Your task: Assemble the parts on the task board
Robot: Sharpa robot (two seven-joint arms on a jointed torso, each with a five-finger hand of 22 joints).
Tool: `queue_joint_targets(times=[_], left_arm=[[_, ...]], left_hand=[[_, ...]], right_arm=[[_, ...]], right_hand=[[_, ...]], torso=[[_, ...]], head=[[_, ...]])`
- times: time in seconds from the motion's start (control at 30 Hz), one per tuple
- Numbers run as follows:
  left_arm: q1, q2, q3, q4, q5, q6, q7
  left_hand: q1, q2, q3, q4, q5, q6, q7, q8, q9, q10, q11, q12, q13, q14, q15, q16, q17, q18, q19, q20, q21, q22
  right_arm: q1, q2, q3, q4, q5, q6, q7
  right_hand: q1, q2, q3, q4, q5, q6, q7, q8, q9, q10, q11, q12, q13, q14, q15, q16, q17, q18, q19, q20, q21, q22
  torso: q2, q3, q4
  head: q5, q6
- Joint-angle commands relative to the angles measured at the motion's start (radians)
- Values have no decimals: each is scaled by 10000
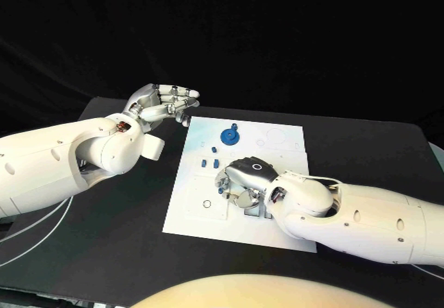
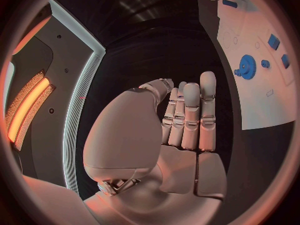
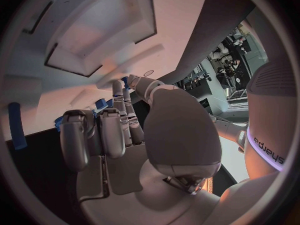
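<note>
blue toothed gear (image 1: 230,135) on flat white task board (image 1: 278,154)

One piece of readable text appears. In the right wrist view, at about four o'clock near the circle's rim, dark lettering runs along the curved white casing of the robot's body. The letters stand upside down and seem to spell "sharpa", the maker's brand; a thin violet glowing band edges the casing just beside the word.

The flat white rectangular task board (image 1: 278,138) on the black tabletop carries faint thin outlines of circles and rectangles. These are drawn shapes, with no letters or numbers that can be read in them.
</note>
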Motion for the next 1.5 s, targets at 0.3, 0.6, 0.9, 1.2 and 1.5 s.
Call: queue_joint_targets(times=[0.3,0.6,0.9,1.2,1.5], left_arm=[[4,7,6,-22,47,145,-7],[3,-7,-5,-4,47,210,-3],[1,17,-31,6,47,260,17],[-2,31,-45,-18,47,283,21],[-2,7,-48,-24,47,284,15]], left_hand=[[68,-12,27,-9,56,-35,44,31,-14,-58,24,62,15,-81,4,-58,-15,66,-10,-55,-50,-16],[70,-9,36,-19,52,-39,48,32,-16,-73,29,83,21,-85,6,-61,-23,66,-10,-53,-51,-16],[67,-11,36,-19,50,-39,48,33,-16,-75,29,89,23,-85,7,-61,-24,66,-11,-52,-52,-16],[67,-11,36,-19,50,-39,48,33,-16,-75,29,89,23,-85,7,-61,-24,66,-11,-52,-52,-16],[67,-11,36,-19,50,-39,48,33,-16,-75,29,89,23,-85,7,-61,-24,66,-11,-52,-52,-16]], right_arm=[[10,-496,31,553,-183,-836,-70],[728,-2052,237,1319,850,-367,143],[1288,-3125,271,1073,1071,641,515],[1350,-3121,238,850,788,1111,572],[1316,-2816,202,544,741,1142,535]], right_hand=[[-62,-160,-168,40,-44,-263,6,-177,-61,-306,42,21,-77,304,79,-173,-301,105,365,131,-409,2015],[-203,-250,-417,152,-62,-168,-43,-163,-43,-395,7,91,-96,263,60,-275,-492,163,260,124,-669,1899],[-101,-178,-1943,450,302,-349,-132,-328,-92,-768,-46,188,-131,285,15,-252,-493,232,139,76,-1035,1743],[313,93,-2779,714,316,-369,-238,-400,-137,-959,-29,276,-140,261,15,-302,-614,258,101,81,-1196,1682],[640,330,-2770,838,242,-255,-287,-388,-155,-758,-78,464,-111,260,-25,-313,-647,227,182,56,-1062,1747]], torso=[[7,17,-7],[-12,-16,-20],[-17,-4,-78],[-14,-26,-21],[-16,-43,-41]], head=[[-40,48],[-245,125],[-304,186],[-328,188],[-313,189]])
